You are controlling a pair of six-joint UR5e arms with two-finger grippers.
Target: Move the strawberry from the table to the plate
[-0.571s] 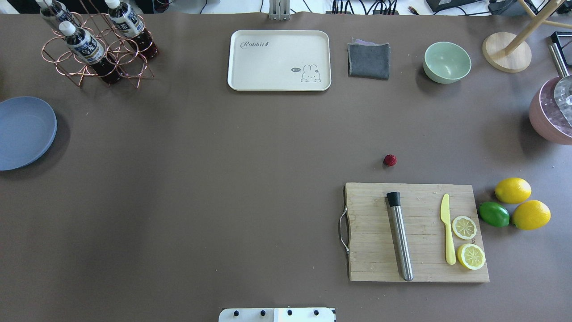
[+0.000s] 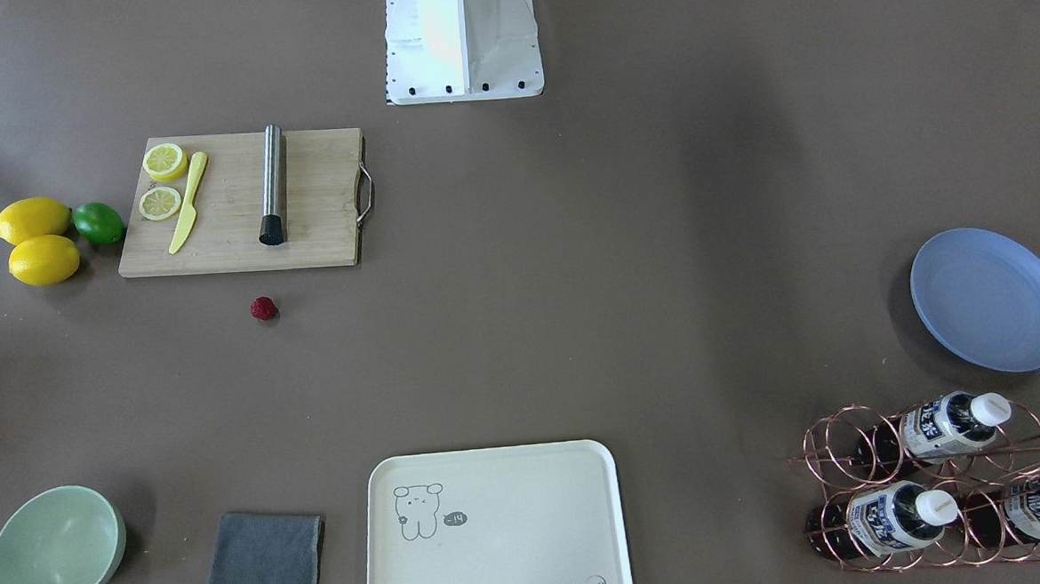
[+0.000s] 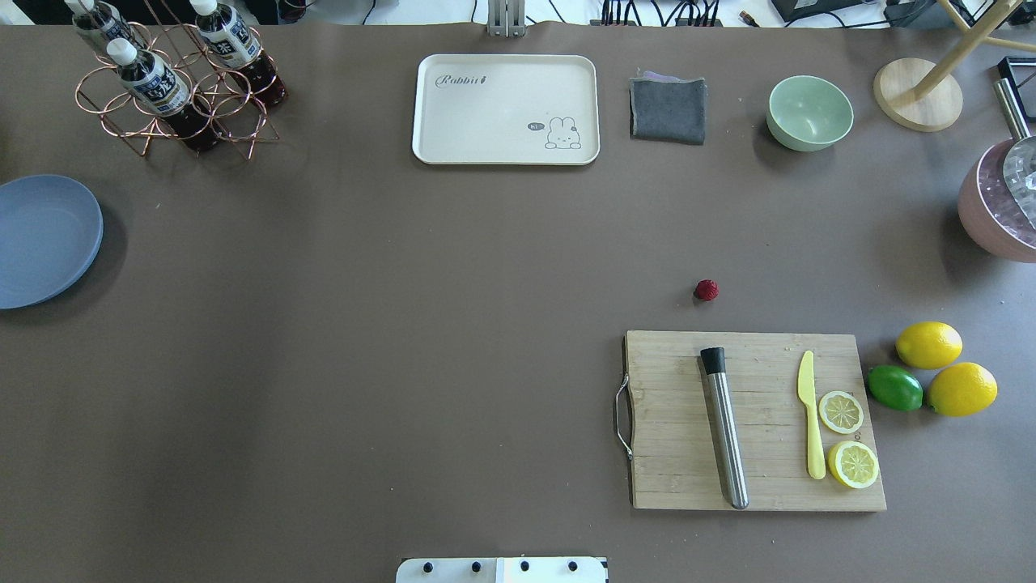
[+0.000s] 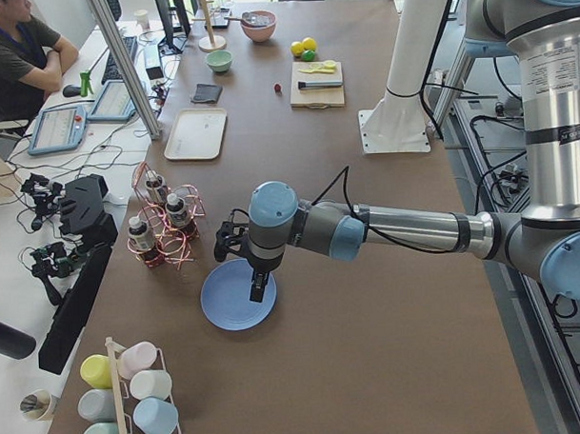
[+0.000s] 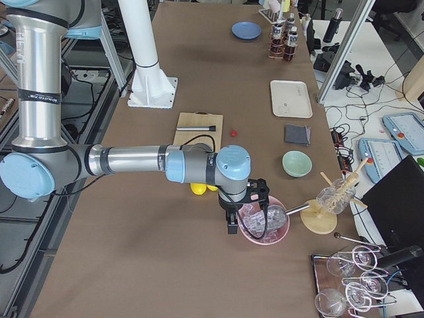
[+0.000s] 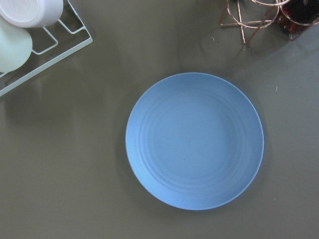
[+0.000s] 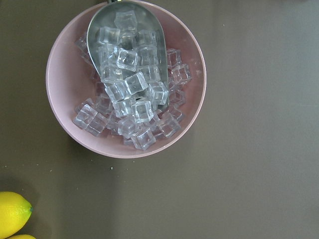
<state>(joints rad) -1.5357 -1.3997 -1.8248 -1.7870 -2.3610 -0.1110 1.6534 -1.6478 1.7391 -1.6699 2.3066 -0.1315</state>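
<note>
Nothing of the task is done yet, as far as these views show. The strawberry lies on the bare table, right of centre and just on the far side of the cutting board, with nothing touching it. The plate sits at the far-left edge of the table, well apart from the berry, and has nothing on it.

The left pincer hangs over the plate and the right pincer over a pink bowl at the right end. Both appear only in the side views, so I cannot tell whether either is wide or narrow; neither seems to hold anything, though that is hard to judge from there. The whole job is left: reach the berry, grip it, carry it across the table and set it on the plate. The right arm looks the nearer one to the berry.

Counted:
- one strawberry and one plate
- two whole lemons, one lime and two lemon halves
- one yellow knife and one steel rod, both on the board
- one cream tray, one grey cloth and one green bowl
- three bottles in one wire rack
- many ice cubes in the pink bowl, with one scoop
</note>
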